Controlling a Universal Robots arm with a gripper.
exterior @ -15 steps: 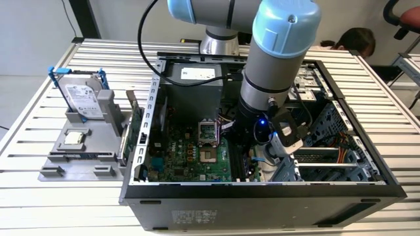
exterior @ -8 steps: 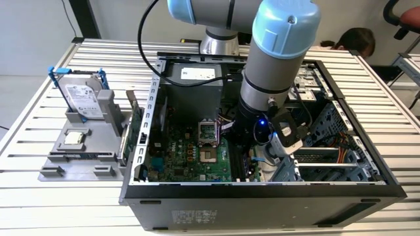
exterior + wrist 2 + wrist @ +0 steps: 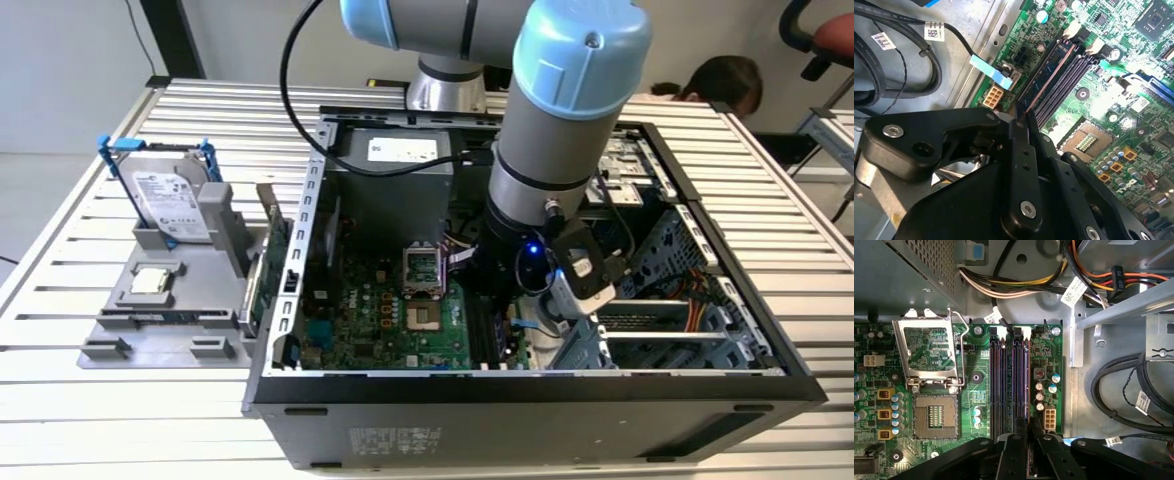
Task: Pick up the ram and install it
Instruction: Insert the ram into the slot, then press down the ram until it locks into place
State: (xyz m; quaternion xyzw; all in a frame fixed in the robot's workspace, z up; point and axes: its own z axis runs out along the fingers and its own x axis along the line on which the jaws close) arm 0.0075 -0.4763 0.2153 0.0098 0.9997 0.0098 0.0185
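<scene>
While the drive stand [image 3: 167, 285] sits well off at the exterior view's left, the arm reaches down into the open computer case [image 3: 534, 385], over the green board's memory slots [image 3: 1010, 380]. In the second wrist view the gripper [image 3: 1023, 131] has its fingers [image 3: 1021, 150] pressed onto the near end of the ram [image 3: 1046, 82]. That stick stands on edge, its long axis running straight away from the fingers, along the slot at the cable side of the row.
</scene>
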